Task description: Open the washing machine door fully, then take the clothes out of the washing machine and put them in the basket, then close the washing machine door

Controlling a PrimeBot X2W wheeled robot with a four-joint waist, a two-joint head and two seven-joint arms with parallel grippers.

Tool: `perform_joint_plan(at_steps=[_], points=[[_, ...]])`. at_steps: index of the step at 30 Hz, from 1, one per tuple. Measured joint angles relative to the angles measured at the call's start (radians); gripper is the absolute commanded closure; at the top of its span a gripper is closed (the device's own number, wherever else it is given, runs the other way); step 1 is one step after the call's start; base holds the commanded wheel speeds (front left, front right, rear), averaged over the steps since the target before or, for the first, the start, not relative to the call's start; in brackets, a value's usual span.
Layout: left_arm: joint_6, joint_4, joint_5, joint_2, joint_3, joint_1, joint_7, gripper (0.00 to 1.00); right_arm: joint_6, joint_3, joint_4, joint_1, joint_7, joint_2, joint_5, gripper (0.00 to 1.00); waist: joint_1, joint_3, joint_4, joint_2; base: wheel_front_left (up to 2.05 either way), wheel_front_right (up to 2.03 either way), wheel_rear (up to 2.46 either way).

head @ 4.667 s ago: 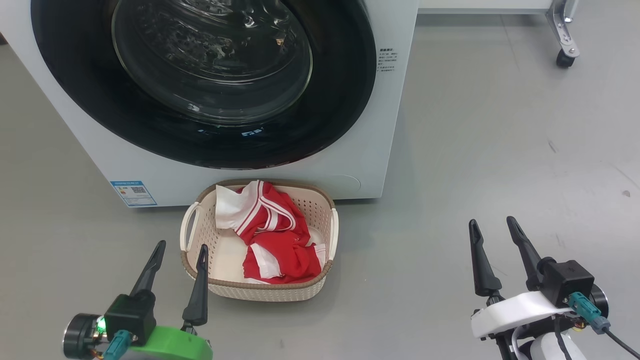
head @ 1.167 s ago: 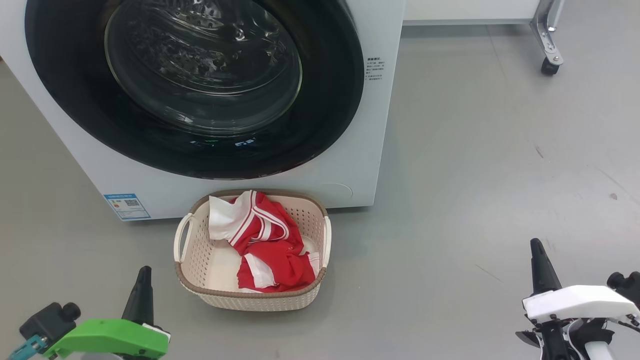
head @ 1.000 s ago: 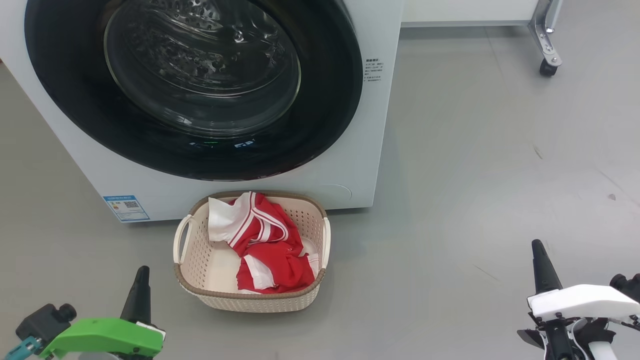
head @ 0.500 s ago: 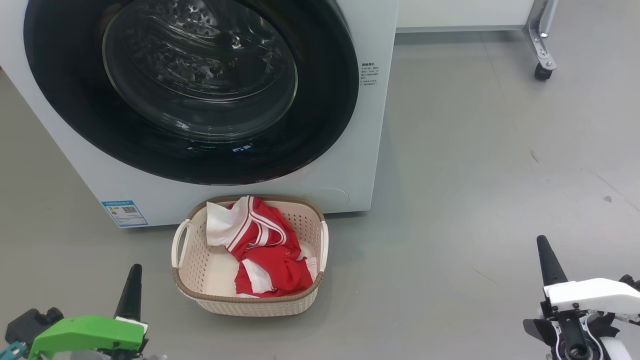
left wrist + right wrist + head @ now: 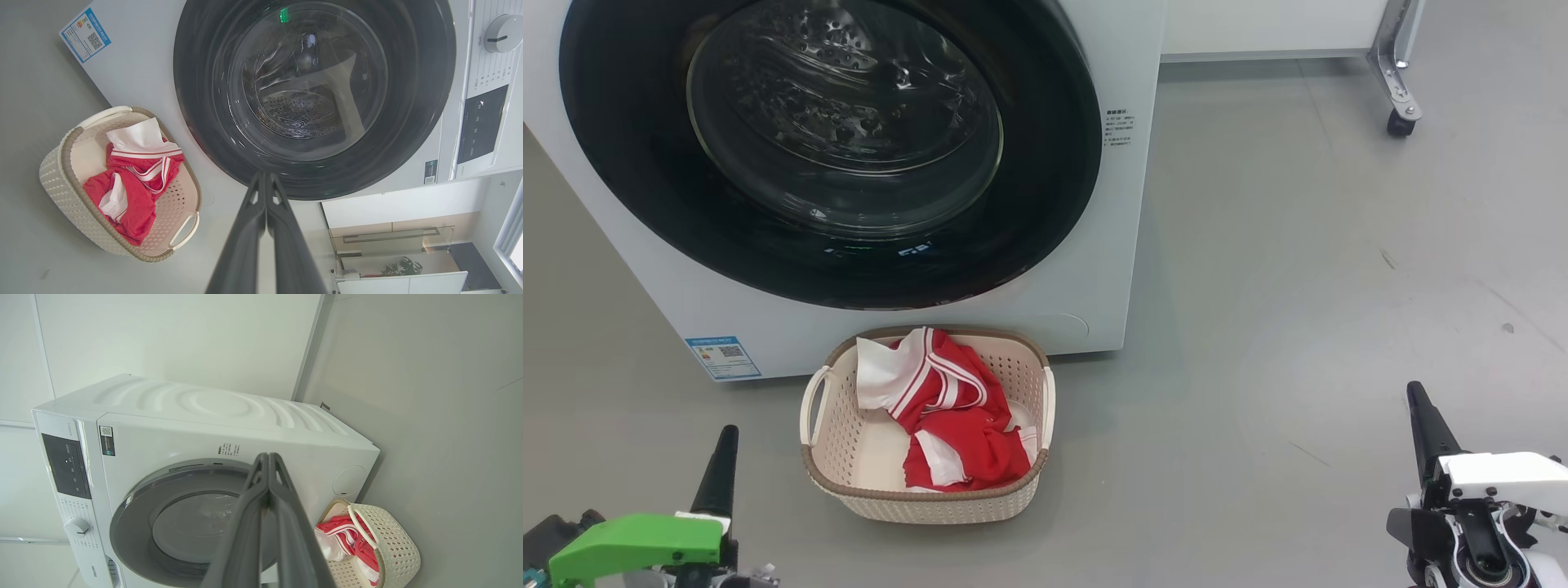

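Floor (image 5: 1298,327), smooth and grey, lies under everything here. On it stands the washing machine (image 5: 1107,269), white, taking the upper left of the head view. The washing machine door (image 5: 1045,204) sits shut against its front, a glossy black ring around a bulging glass bowl through which the perforated drum shows. A small blue label (image 5: 723,357) is stuck low on the left of the front panel.

Just in front of the washer's base, below the door, is the basket (image 5: 931,496), cream with a brown rim and a white handle on each side. The clothes (image 5: 956,425) lie inside it, a red bundle with white stripes and panels, heaped toward its right half.

The left gripper (image 5: 726,433) is at the lower left of the head view, to the left of the basket and nearer the robot, apart from it; its wrist view shows both fingers pressed together with nothing between them. The right gripper (image 5: 1414,389) is at the lower right, well apart from basket and clothes, fingers likewise closed together and empty.
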Motion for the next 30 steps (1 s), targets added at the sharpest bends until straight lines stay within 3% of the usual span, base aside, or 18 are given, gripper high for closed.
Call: perform_joint_plan(at_steps=[9, 30], points=[[-0.021, 0.024, -0.121, -0.001, 0.022, -0.011, 0.018, 1.00, 0.014, -0.021, 0.023, -0.020, 0.022, -0.004, 0.120, 1.00, 0.0000, -0.008, -0.005, 0.0000, 0.00, 0.00, 0.00], [-0.022, 0.035, -0.126, -0.001, 0.028, -0.023, 0.021, 1.00, 0.017, -0.024, 0.036, -0.024, 0.023, -0.004, 0.125, 1.00, 0.0000, -0.009, -0.005, 0.0000, 0.00, 0.00, 0.00]])
